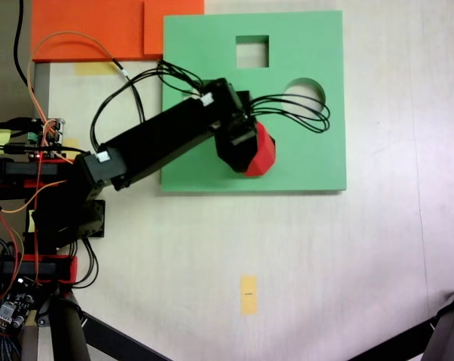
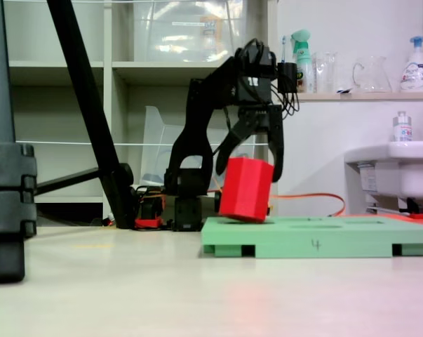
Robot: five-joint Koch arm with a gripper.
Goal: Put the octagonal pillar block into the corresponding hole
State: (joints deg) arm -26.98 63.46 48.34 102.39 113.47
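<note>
Right now the gripper [image 2: 257,184] has its two black jaws spread just wide enough to clasp the octagonal pillar block [image 2: 246,188], which it holds tilted, one lower edge touching or nearly touching the green foam board [image 2: 316,242]. From above, the red block [image 1: 261,150] sits over the board's [image 1: 302,162] lower middle, below and left of the round cutout [image 1: 306,89] and well apart from the square cutout [image 1: 252,51]. The corresponding hole is probably hidden beneath the arm and block; I cannot make it out.

That board lies flat on a pale table [image 1: 287,256], with an orange foam sheet [image 1: 91,30] touching its far left corner in the overhead picture and a small yellow tape strip [image 1: 248,293] nearer the camera. Shelving, spray bottles and a white sink [image 2: 397,168] stand behind in the low side view.

Reaching from its base at the left, the black arm [image 1: 159,143] stretches across the board, wrist bent so the jaws point down.
</note>
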